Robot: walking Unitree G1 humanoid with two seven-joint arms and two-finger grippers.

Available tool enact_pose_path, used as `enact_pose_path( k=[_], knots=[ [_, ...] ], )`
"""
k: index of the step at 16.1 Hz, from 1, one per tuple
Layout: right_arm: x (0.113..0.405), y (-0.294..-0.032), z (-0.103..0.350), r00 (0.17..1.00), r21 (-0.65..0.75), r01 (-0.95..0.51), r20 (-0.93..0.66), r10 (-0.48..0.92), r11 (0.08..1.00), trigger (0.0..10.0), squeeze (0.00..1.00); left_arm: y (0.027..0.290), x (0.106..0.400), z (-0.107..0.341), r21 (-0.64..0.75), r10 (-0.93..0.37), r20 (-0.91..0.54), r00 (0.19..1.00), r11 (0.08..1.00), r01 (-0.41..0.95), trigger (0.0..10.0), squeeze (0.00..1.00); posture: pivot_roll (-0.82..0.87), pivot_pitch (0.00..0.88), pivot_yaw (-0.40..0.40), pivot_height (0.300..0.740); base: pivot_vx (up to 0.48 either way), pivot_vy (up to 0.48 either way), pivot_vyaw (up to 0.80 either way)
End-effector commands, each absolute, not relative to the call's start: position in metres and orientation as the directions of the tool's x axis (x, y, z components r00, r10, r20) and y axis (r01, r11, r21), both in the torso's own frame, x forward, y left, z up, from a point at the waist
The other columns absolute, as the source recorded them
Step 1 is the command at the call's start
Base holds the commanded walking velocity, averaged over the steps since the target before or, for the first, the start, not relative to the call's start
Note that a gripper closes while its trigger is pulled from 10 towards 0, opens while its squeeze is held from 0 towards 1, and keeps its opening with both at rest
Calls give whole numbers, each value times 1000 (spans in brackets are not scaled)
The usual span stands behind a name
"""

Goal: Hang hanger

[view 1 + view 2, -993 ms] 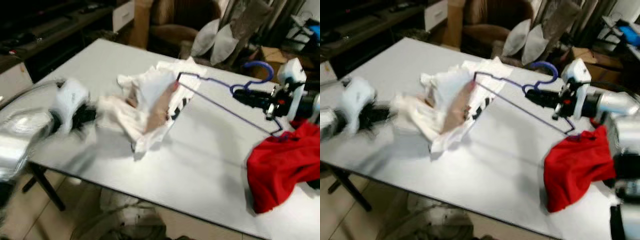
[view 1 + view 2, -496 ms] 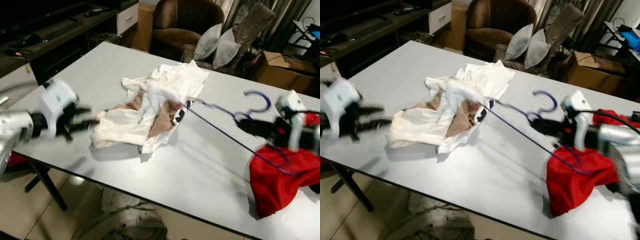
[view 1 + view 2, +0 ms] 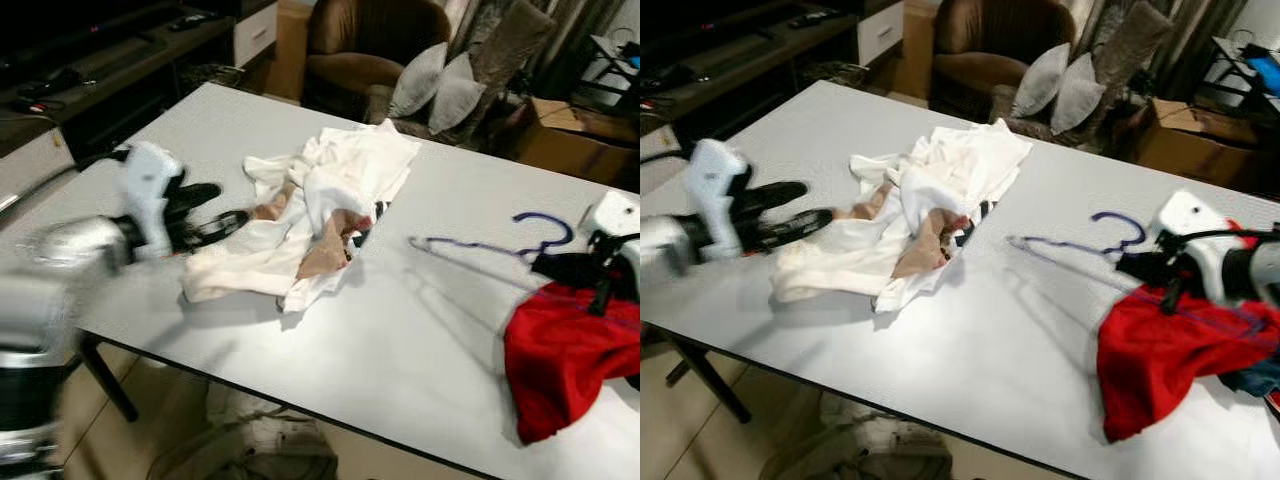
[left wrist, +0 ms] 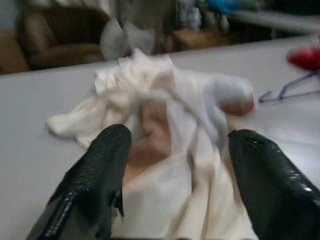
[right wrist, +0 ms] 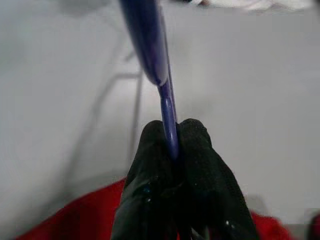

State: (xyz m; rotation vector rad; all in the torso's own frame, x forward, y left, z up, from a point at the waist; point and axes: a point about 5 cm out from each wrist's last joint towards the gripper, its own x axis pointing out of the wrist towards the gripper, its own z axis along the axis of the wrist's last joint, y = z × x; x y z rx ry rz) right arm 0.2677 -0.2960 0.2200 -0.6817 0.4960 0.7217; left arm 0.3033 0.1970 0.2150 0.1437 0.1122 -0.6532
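A thin purple wire hanger [image 3: 480,247] hangs just above the white table [image 3: 400,340] at the right, free of the clothes. My right gripper [image 3: 552,265] is shut on the hanger [image 5: 167,112] just below its hook, above a red garment [image 3: 565,355]. A crumpled pile of white and cream clothes [image 3: 310,215] lies in the table's middle. My left gripper [image 3: 215,208] is open at the pile's left edge, its black fingers [image 4: 100,170] spread on either side of the cream cloth [image 4: 170,150].
A brown armchair [image 3: 365,45] with grey cushions [image 3: 445,85] stands behind the table. A cardboard box [image 3: 570,135] sits at the back right, dark shelving at the back left. More cloth lies on the floor under the table's front edge [image 3: 260,450].
The right gripper pulled the hanger right, out of the white clothes, and it now hangs nearly level. The left gripper moved right up to the pile's edge.
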Motion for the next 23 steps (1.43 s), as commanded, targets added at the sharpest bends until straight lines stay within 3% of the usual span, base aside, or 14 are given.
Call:
enact_pose_path(
  k=[1,2,3,4,6,8,9,11,13,16,23],
  knots=[
    [271,-297,236,718,-444,-684,-548,429,579,10000,0,192,308,223,114,-568,-93,818,810,576,10000,1000,-64,0,-103,740,0,0,0],
    [280,-285,242,798,-403,-596,-393,456,695,10000,0,183,306,224,51,-550,-46,834,832,552,10000,1000,-70,0,-108,740,0,0,0],
    [284,-280,242,828,-393,-555,-342,444,733,10000,0,181,306,225,26,-538,-25,843,842,538,10000,1000,-69,0,-110,740,0,0,0],
    [290,-252,233,901,-236,-431,-153,405,871,10000,0,176,303,222,-20,-476,27,879,879,477,10000,1000,-68,0,-114,740,0,0,0],
    [288,-233,220,945,-91,-327,-63,322,941,10000,0,175,300,216,-33,-401,62,914,914,403,10000,1000,-66,5,-96,740,0,0,0],
    [274,-214,194,997,154,-75,26,72,985,10000,0,168,285,194,51,-365,33,931,930,363,10000,890,-73,8,-85,740,0,0,0],
    [264,-208,182,1000,182,-15,14,13,983,10000,0,166,279,184,54,-357,4,934,933,356,10000,878,-72,3,-83,740,0,0,0],
    [253,-193,167,999,169,-11,-49,20,985,10000,0,164,274,173,15,-334,-32,942,942,334,10000,851,-75,0,-75,740,0,0,0],
    [255,-180,169,994,162,-97,-37,104,982,10000,0,160,277,171,14,-313,-26,949,949,314,10000,847,-67,5,-57,740,0,-120,0],
    [249,-164,164,990,172,-122,-43,131,978,10000,0,170,272,170,34,-280,-19,960,959,280,10000,843,-60,0,-70,740,0,-306,0],
    [252,-146,166,983,138,-180,-14,183,974,10000,0,161,275,168,10,-298,-11,955,955,298,10000,831,-61,0,-59,740,0,-311,-750]
  ],
)
